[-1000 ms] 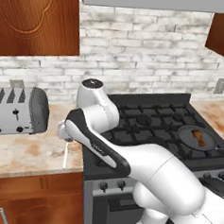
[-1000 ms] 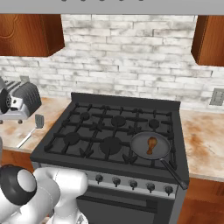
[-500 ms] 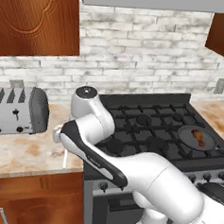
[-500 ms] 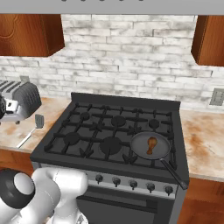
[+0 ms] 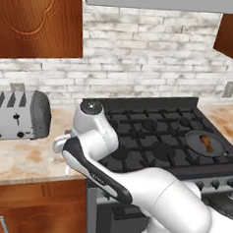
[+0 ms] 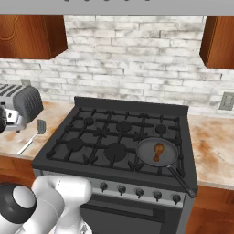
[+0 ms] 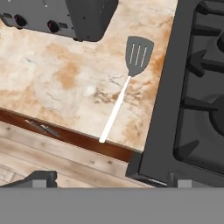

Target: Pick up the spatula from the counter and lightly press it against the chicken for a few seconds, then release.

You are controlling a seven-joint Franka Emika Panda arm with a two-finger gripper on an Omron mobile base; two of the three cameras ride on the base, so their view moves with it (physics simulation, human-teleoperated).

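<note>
Nothing of the job is done yet. The spatula lies flat on the counter just beside the stove, untouched. In the hand view its slotted blade points to 1 o'clock and its pale handle runs down to 7 o'clock, ending at the counter's front edge. The gripper hangs above the handle end with its fingers spread wide and nothing between them.

From the right base view the spatula sits at 9 o'clock from the stove, near the toaster. The chicken rests in the pan at about 4 o'clock on the stovetop, well apart from the spatula.

By these pictures, every step remains: descend, close on the handle, lift, carry across the burners, press lightly on the chicken, hold, then let go.
</note>
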